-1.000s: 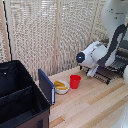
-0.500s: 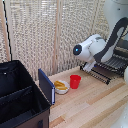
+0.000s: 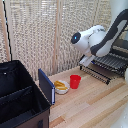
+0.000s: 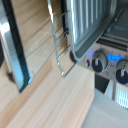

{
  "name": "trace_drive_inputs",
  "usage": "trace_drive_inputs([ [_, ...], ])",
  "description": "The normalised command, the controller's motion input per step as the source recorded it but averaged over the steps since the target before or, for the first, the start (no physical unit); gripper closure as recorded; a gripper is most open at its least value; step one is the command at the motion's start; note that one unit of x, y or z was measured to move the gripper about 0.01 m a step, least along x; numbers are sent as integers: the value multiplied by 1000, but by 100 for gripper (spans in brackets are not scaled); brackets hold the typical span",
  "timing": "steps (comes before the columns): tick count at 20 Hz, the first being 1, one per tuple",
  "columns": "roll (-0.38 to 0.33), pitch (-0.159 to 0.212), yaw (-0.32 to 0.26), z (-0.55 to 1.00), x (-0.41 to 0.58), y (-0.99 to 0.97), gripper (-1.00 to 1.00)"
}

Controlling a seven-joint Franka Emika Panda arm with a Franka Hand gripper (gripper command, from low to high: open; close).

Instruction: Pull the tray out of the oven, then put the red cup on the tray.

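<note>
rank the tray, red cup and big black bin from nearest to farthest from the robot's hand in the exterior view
The hand itself is hidden behind the arm, near the oven.
1. tray: pulled out at the oven front, exterior view's right.
2. red cup: mid-table, beside the white bowl.
3. big black bin: far exterior view's left.

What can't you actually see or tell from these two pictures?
- Gripper: in the exterior view the arm covers it; the wrist view shows no fingers, so open or shut is unknown.
- Oven: cut off by the exterior view's right edge.
- Red cup: absent from the wrist view.
- Wrist view: blurred; knobs unreadable.
</note>
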Motion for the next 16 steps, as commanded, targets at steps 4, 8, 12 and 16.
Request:
trace_drive_inputs([
  [4,258,0,-211,321,0,276,-100],
  [8,285,0,-210,246,0,274,-100],
  [12,295,0,-209,209,0,271,-100],
  [16,321,0,-210,131,4,251,-100],
])
